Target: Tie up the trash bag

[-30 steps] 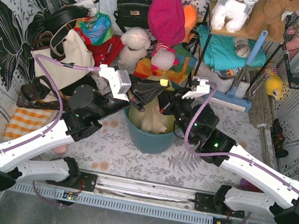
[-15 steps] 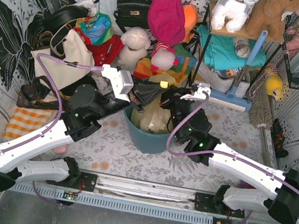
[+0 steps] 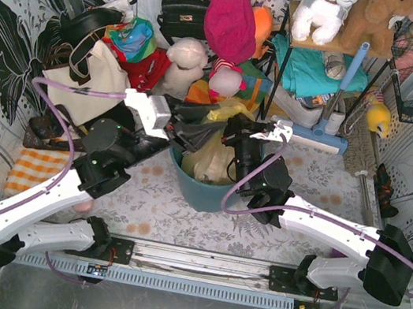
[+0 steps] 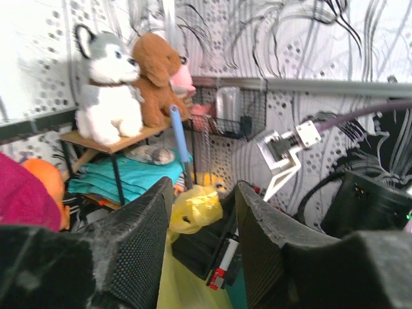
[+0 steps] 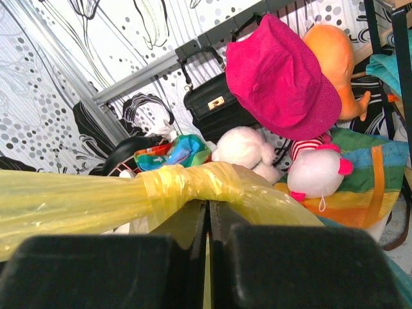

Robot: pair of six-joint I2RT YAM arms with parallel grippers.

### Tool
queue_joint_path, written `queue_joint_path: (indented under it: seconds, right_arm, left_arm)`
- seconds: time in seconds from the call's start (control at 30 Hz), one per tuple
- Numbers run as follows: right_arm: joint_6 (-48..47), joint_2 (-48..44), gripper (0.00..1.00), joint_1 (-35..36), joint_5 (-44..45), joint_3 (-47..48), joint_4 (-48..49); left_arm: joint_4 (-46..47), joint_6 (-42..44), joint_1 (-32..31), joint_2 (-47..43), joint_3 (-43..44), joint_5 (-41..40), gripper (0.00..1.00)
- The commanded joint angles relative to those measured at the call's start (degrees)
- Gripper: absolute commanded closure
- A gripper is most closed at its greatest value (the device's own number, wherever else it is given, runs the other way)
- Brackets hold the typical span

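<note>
Currently the bag (image 3: 207, 159) sits in the bin (image 3: 204, 192) at mid-table, its mouth gathered above the rim between the two grippers.

Right gripper (image 5: 207, 207): jaws pressed all but together, with a sliver of yellow in the seam and a twisted strip (image 5: 180, 183) lying across the fingertips. I judge it clamped on the bag.

Left gripper (image 4: 201, 192): jaws well apart, with yellow film lying between them but not pinched.

Risks, as I judge them:
- A hard pull could tear the thin film or drag the bag out of the bin.
- The strip could slip from the right jaws.
- The left jaws could close beside the film.

Bag condition: thin, translucent yellow-green, creased, with pale contents showing faintly through.
</note>
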Motion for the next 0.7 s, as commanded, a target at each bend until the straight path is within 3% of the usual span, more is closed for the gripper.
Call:
queue_joint_path:
  seconds: [0.0,0.13,0.27,0.5,0.67]
  right_arm:
    - [-0.8,-0.3,1.00,0.2,0.7,0.0,3.3]
    - [-0.2,-0.6,1.00,0.2,0.8,0.2,1.9]
    - [-0.3,-0.8,1.00,0.1,1.4,0.0,1.6]
    - [0.5,-1.3,1.00,0.2,1.3,0.5,-0.5]
    - [1.7,-1.3,1.00,0.2,1.1,0.8,-1.6]
  left_arm:
    - [1.1,-1.0,0.2,-3.6,-0.8,-11.7,0.47]
    - [-1.6,-2.2,0.5,-4.2,-0.1,-18.2,0.44]
    - [-8.9,-5.8,3.9,-1.0,3.1,-17.9,0.42]
    - [-6.3,-19.8,20.8,3.3,0.7,13.4,0.39]
    - [1.1,-25.4,26.6,7.3,-1.1,31.0,0.39]
